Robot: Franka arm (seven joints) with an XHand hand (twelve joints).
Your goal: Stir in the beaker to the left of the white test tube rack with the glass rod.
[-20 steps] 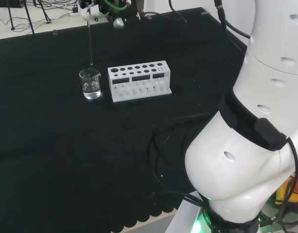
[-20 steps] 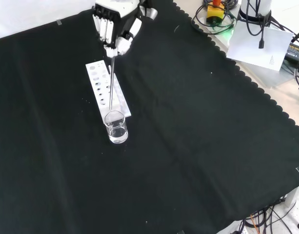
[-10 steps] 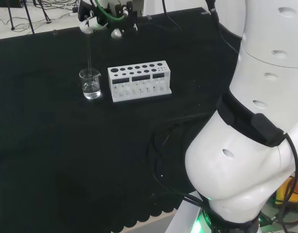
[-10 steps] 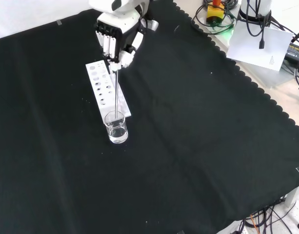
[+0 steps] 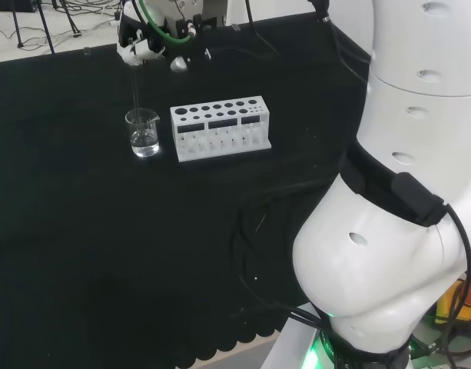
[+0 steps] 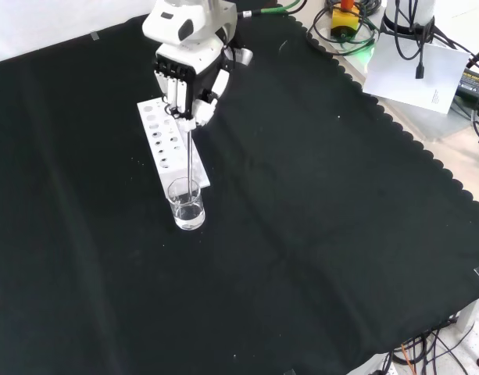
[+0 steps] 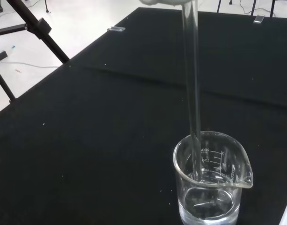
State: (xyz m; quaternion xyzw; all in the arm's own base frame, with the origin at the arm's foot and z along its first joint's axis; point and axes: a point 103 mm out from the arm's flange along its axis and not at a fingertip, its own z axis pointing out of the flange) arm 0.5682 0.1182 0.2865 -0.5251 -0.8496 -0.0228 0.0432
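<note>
We see the hand, fingers curled round the glass rod, directly above the beaker; the rod hangs near-vertical, its tip inside the rim.

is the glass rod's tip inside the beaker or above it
Inside. In the wrist view the glass rod passes below the rim of the beaker, its tip near the clear liquid. The hand holds it upright.

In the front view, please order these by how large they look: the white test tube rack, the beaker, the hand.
1. hand: looks largest, though it is raised nearer the camera, so this is unsure.
2. white test tube rack: partly hidden behind the hand and the glass rod.
3. beaker: smallest.
</note>
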